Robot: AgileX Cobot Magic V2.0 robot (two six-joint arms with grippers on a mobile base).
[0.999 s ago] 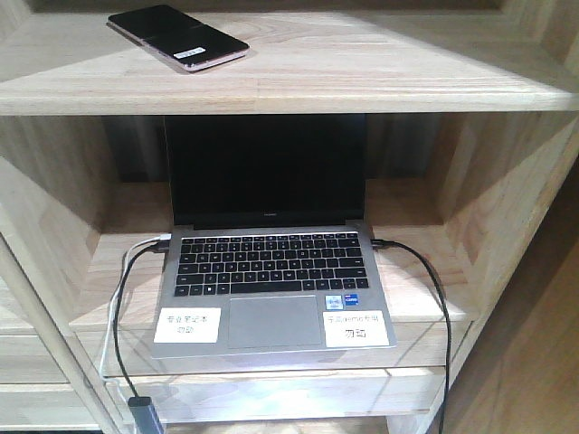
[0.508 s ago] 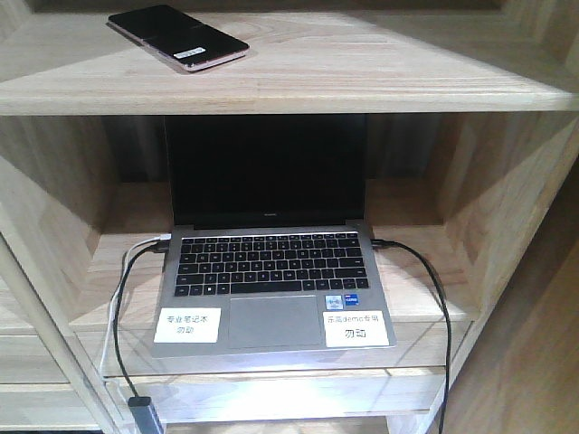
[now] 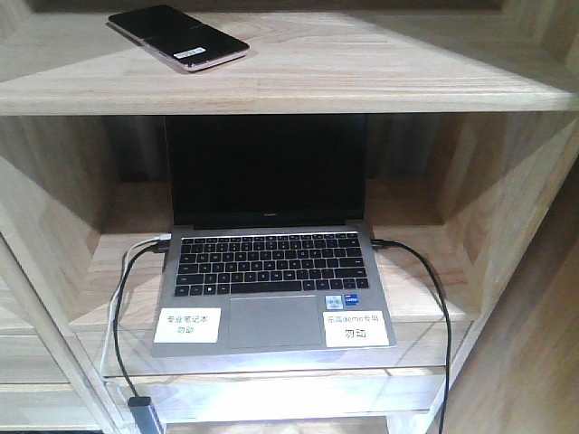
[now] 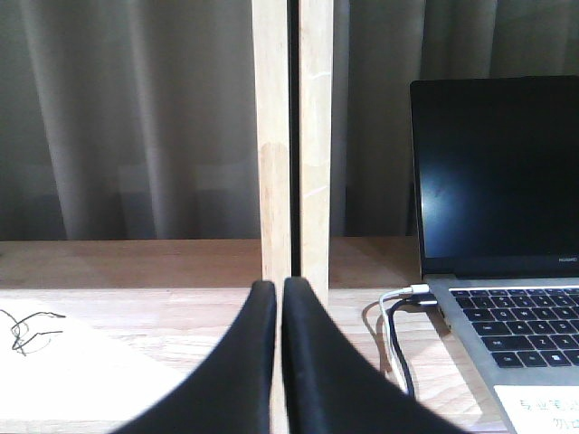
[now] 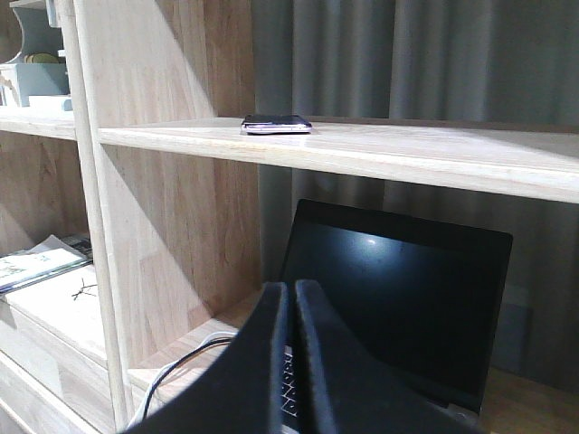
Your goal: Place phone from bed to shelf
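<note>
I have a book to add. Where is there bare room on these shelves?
The upper board is bare from the phone rightward to the side panel. Below, the laptop and its cables crowd the bay, leaving only narrow strips either side.

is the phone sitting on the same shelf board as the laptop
No, the phone lies on the upper board of the shelf, while the laptop sits one level below.

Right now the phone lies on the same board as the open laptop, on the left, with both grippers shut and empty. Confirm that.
Not quite. The phone lies on the board above the laptop, toward the left of the shelf, as the front-facing view shows. The rest holds: the left gripper and the right gripper are both shut and empty.
</note>
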